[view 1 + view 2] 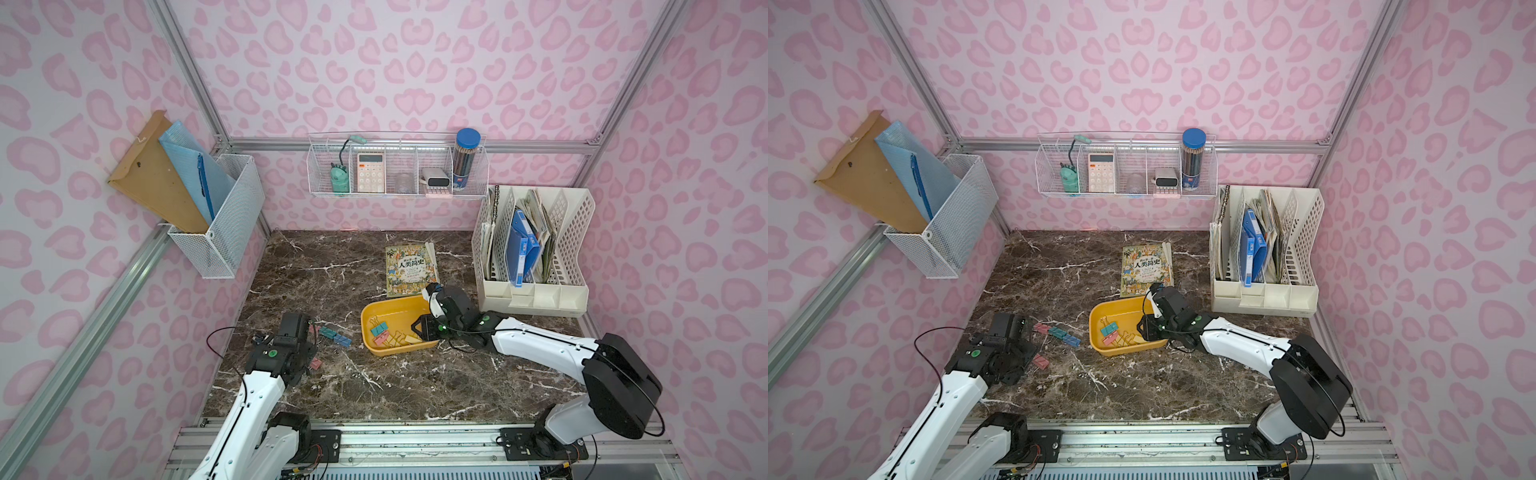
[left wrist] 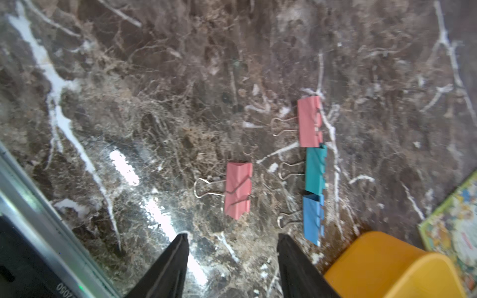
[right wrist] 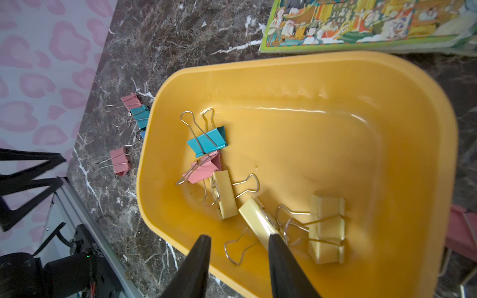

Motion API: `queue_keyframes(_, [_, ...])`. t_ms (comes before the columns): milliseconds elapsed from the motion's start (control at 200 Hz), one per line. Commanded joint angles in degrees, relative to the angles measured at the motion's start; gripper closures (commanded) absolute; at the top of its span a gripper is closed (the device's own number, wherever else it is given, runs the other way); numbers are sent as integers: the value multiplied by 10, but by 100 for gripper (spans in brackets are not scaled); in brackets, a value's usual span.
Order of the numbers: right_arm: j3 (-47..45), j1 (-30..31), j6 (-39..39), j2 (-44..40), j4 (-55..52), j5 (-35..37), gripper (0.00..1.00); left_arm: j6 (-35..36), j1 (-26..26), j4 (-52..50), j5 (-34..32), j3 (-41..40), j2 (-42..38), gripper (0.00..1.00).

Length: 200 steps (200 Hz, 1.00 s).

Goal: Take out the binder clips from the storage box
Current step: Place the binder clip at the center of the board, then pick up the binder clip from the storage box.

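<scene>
Lying loose in the yellow storage box [image 3: 387, 116], five binder clips [image 3: 206, 142] look light, stiff and slick; I'd pinch one by its folded metal body, since the thin wire loops would likely swivel and slip. Others lie on the table [image 2: 129, 103] just beside the box. The right gripper [image 3: 239, 238] hovers over the box, jaws apart above a yellow clip's [image 3: 254, 216] wire loop, nothing clamped yet. The left gripper [image 2: 232, 236] hovers low over the table, spread and empty.

The dark marble tabletop [image 1: 374, 395] is carrying the yellow storage box [image 1: 390, 351] centrally, four binder clips [image 1: 342, 340] lying left of it, a book [image 1: 409, 270] behind, and a file organizer [image 1: 536, 297] standing far right.
</scene>
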Motion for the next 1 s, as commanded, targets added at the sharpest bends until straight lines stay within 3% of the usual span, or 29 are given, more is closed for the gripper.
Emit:
queue_keyframes(0, [32, 0, -59, 22, -63, 29, 58, 86, -3, 58, 85, 26, 11, 38])
queue_keyframes(125, [67, 1, -117, 62, -82, -8, 58, 141, -41, 133, 144, 53, 66, 37])
queue_keyframes(355, [144, 2, -185, 128, -158, 7, 63, 169, -140, 154, 125, 126, 172, 34])
queue_keyframes(785, [200, 6, -262, 162, -247, 16, 68, 164, -147, 174, 137, 131, 208, 34])
queue_keyframes(995, [220, 6, -278, 172, -265, 17, 82, 160, -147, 173, 135, 127, 210, 34])
